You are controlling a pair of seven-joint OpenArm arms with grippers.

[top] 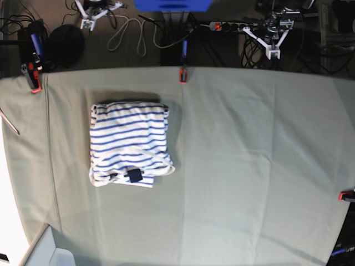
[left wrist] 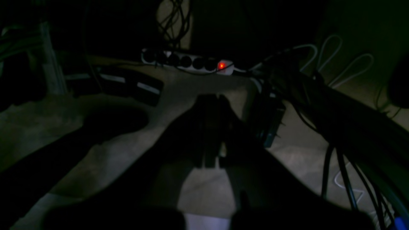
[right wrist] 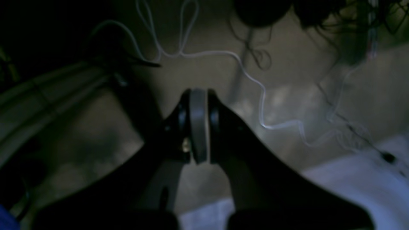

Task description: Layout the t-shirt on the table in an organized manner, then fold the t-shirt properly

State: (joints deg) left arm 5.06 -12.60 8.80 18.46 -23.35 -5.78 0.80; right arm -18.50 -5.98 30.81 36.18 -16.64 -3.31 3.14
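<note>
Here one folded t-shirt [top: 130, 143] lies on the table [top: 249, 166]; both tools [left wrist: 212, 99] [right wrist: 198, 92] pressed together, empty.

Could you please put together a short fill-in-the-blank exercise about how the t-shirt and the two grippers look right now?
1. The t-shirt lies ____ into a compact rectangle on the table.
2. Its stripes are ____ on white.
3. The right gripper is ____, holding nothing.
4. The left gripper points toward a power strip with a glowing ____ switch.

Missing words: folded; blue; shut; red
</note>
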